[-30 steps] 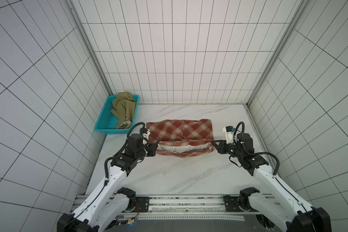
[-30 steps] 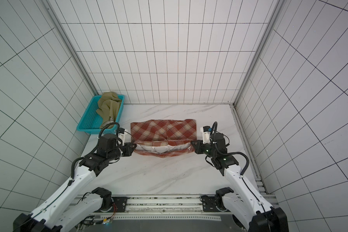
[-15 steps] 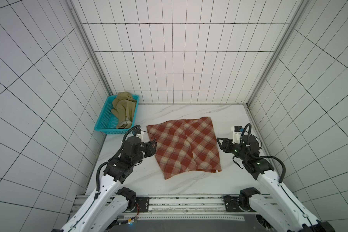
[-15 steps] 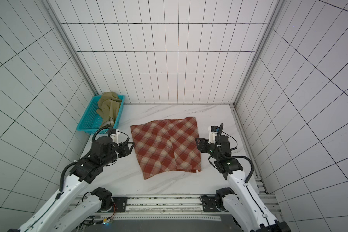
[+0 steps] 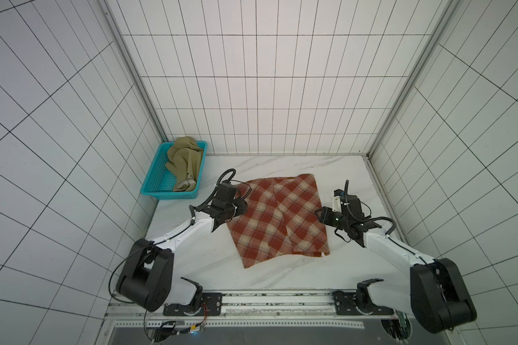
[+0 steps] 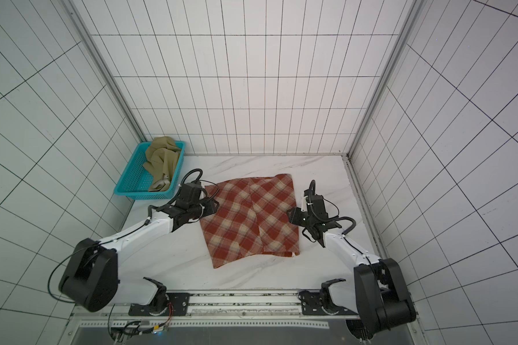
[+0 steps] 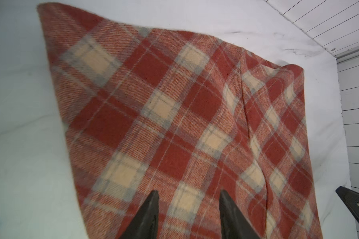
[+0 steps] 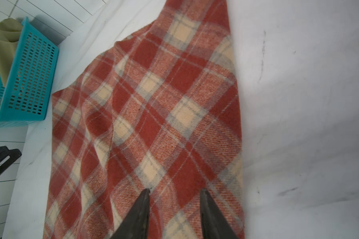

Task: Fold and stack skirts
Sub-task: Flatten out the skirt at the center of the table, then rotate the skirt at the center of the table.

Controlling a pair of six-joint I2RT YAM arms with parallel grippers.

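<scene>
The red-rust and cream plaid skirt (image 5: 278, 218) (image 6: 251, 221) lies spread flat on the white marble table (image 5: 210, 260), with a lengthwise crease down its middle. My left gripper (image 5: 242, 206) (image 6: 213, 206) hovers over its left edge, jaws apart, nothing between them; plaid cloth (image 7: 174, 124) shows past the fingertips (image 7: 154, 194). My right gripper (image 5: 319, 213) (image 6: 290, 213) stands open over the right edge of the skirt (image 8: 153, 124), holding nothing. The olive-khaki skirt (image 5: 184, 162) (image 6: 162, 159) lies crumpled in the basket.
The teal perforated basket (image 5: 162, 194) (image 6: 138, 192) (image 8: 29, 82) sits at the table's back left corner against the tiled wall. Tiled walls close in three sides. A metal rail (image 5: 251, 301) with both arm bases runs along the front edge.
A second ago both grippers held the plaid skirt bunched, pale lining showing. It has since dropped out flat toward the front, and both grippers have let go.
</scene>
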